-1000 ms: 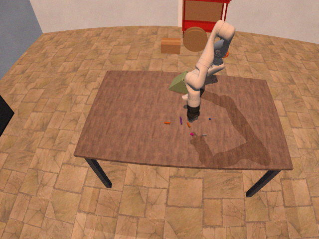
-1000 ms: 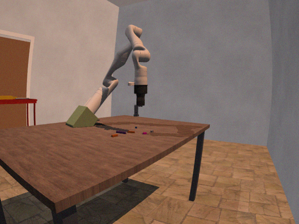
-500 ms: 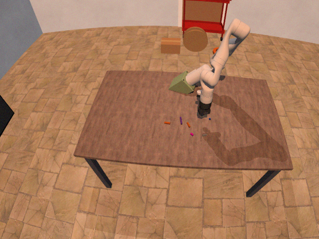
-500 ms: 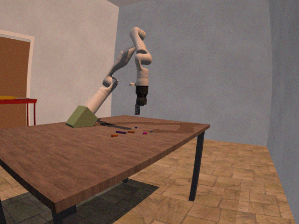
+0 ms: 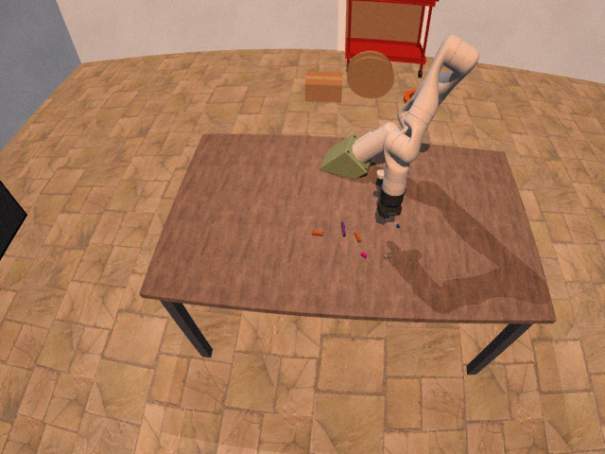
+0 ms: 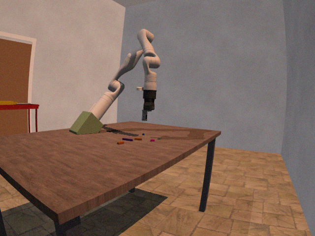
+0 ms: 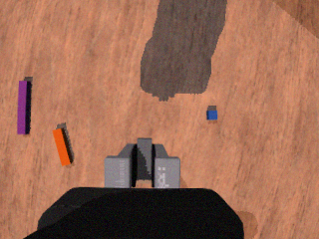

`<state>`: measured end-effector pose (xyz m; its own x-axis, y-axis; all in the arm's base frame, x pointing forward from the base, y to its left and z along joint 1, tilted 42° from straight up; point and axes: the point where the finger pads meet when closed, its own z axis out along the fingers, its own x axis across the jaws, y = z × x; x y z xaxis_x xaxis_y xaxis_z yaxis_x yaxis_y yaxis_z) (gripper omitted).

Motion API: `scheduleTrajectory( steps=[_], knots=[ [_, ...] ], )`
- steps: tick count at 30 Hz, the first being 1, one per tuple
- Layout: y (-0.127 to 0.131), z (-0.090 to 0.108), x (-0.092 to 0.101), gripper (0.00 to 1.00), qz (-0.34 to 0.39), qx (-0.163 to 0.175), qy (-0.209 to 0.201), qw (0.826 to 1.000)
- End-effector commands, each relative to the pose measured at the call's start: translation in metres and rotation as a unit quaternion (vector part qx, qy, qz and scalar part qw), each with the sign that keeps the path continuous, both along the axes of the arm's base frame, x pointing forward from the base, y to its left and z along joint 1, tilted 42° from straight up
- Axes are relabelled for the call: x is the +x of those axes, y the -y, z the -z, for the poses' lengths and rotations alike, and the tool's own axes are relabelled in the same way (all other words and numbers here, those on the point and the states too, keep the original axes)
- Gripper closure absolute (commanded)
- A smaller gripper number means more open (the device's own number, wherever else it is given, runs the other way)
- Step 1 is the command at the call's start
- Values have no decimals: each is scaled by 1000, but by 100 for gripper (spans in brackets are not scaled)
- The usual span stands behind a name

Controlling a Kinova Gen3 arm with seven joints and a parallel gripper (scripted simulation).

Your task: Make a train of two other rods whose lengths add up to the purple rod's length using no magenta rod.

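Observation:
My gripper (image 5: pixel 386 219) hangs well above the table, pointing straight down, and is shut on a grey rod (image 7: pixel 144 154) that shows between the fingers in the wrist view; the rod is held level between the fingers (image 6: pixel 144 117). On the table lie a purple rod (image 5: pixel 343 228), two orange rods (image 5: pixel 317 233) (image 5: pixel 357 236), a magenta rod (image 5: pixel 363 254), a small blue rod (image 5: pixel 397 225) and a second grey rod (image 5: pixel 388 255). All lie apart from each other. The wrist view shows the purple rod (image 7: pixel 23 107), one orange rod (image 7: pixel 63 146) and the blue rod (image 7: pixel 211 114).
The arm's green base block (image 5: pixel 344 158) stands at the table's back middle. A red cart (image 5: pixel 386 29), a cardboard box (image 5: pixel 323 86) and a round board (image 5: pixel 371 74) stand on the floor behind the table.

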<state>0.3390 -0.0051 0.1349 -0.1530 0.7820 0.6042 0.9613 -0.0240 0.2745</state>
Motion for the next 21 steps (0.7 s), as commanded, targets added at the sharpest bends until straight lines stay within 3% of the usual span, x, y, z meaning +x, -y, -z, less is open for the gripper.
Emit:
scheduleTrajectory(
  steps=[1,11,21],
  knots=[
    [1,0,0,76,1,0,0,1000],
    [-2,3,1,76,1,-1,0,1000],
    [-24,29,9,76,1,-1,0,1000]
  ],
)
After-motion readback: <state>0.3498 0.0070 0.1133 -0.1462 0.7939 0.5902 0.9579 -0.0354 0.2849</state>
